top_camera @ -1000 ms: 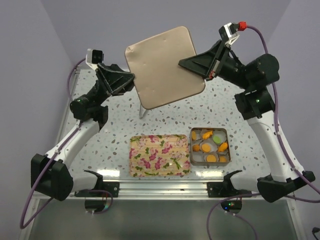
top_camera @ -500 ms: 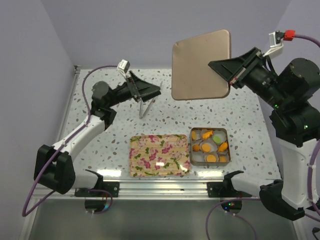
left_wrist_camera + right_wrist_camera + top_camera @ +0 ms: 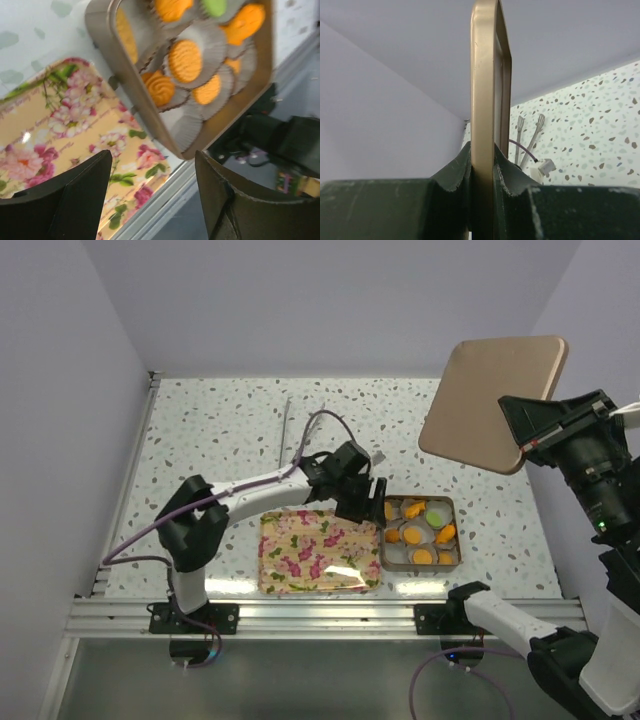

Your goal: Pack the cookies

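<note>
Sitting in paper cups [image 3: 215, 45] in the tin [image 3: 456, 530] on the bench [image 3: 220, 430], cookies [image 3: 185, 60] are looking light, crumbly; I'd be taking each by its edges, gently. Left fingers [image 3: 65, 200] are hovering wide apart beside them, empty. Right fingers [image 3: 445, 190] are clamping the gold lid [image 3: 495, 400] by its edge, aloft.

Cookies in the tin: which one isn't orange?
The round light green cookie at the far rim of the rectangular metal tin; every other one is orange.

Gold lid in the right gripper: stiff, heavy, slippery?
Probably stiff: the lid shows no sag though the right gripper pinches one edge. Likely light; its rim looks thin. Smooth finish, so it might pivot in that pinch.
</note>
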`<state>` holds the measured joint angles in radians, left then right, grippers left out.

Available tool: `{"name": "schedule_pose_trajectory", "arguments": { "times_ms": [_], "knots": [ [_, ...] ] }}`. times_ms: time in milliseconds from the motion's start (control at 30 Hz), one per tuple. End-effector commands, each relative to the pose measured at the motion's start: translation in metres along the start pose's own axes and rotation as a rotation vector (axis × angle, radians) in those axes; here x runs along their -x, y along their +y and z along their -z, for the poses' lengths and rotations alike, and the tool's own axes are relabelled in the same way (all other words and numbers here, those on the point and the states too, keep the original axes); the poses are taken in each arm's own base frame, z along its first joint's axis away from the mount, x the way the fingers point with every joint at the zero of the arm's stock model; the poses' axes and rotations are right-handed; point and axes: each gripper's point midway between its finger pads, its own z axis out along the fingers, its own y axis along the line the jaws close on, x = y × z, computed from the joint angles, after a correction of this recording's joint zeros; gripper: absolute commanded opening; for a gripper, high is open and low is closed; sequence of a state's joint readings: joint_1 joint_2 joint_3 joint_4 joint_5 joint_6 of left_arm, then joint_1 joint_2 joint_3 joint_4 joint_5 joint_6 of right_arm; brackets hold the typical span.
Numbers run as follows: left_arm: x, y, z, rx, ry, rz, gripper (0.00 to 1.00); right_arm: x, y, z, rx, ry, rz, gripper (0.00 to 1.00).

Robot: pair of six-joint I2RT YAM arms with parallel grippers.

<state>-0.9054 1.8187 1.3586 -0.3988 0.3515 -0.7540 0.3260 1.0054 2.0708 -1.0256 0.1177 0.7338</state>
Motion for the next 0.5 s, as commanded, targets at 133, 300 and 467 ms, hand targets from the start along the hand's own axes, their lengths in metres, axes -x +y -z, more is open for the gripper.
{"name": "schedule_pose_trajectory", "arguments": {
  "times_ms": [133, 300, 467],
  "knots": [
    [-0.025, 0.016, -0.034, 0.252, 0.079, -0.127, 0.72, 0.007, -0.014, 0.009, -0.059, -0.048, 0.018, 0.00],
    [-0.022, 0.016, -0.043, 0.288, 0.069, -0.125, 0.69, 0.001, -0.013, 0.010, -0.043, -0.022, 0.010, 0.00],
    [-0.025, 0.022, -0.052, 0.330, 0.086, -0.124, 0.59, -0.002, -0.013, 0.014, -0.038, -0.008, 0.015, 0.00]
  ]
}}
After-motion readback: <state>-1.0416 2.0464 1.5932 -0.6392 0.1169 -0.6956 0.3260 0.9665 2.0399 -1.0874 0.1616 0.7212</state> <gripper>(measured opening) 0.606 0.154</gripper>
